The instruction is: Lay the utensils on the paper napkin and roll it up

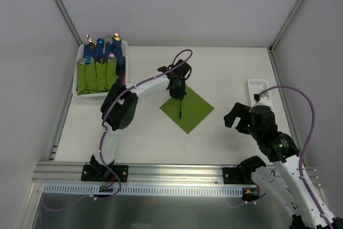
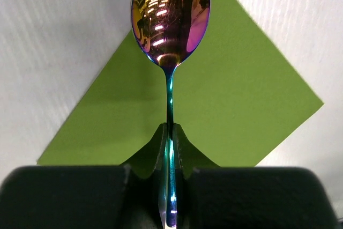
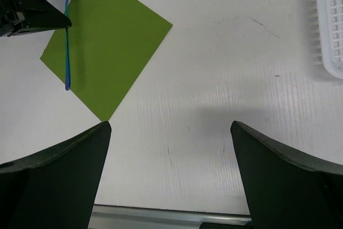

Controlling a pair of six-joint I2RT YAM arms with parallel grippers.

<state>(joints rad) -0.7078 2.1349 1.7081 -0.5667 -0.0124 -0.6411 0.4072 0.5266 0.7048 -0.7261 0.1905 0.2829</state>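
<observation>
near right: my right gripper (image 1: 236, 120) gaping wide, nothing in it | middle: left gripper (image 2: 170, 132) pinched tight on the spoon (image 2: 170, 20) handle, bowl over the green napkin (image 2: 241, 105), can't tell if it's touching paper | step: laying it down I reckon, next up lower and let go | far right: white tray (image 1: 256, 87) cut off, other utensils visible in the far left bin

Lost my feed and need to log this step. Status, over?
Left gripper shut on spoon, over the green napkin. Right gripper open, empty, off to the side. Nothing else on the napkin.
</observation>
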